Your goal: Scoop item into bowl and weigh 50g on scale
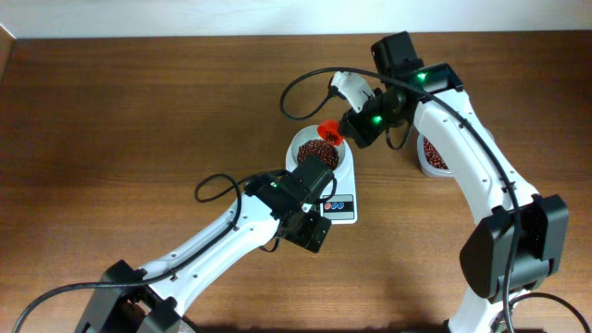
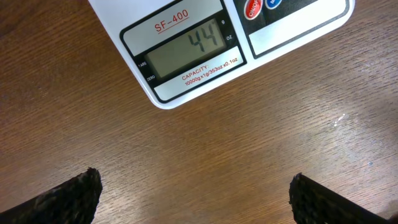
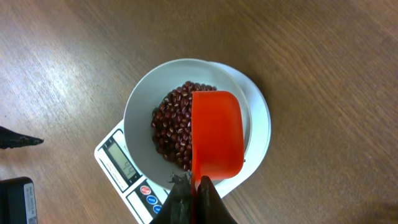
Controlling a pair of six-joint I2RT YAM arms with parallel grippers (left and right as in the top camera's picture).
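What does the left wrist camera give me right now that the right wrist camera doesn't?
Left wrist only: the scale display, readable at 44, and the left fingers spread wide over the table. Right wrist only: the bowl of beans on the scale, and the red scoop held over it by the right fingers. Both: the scale's front edge, its buttons and the wooden table.
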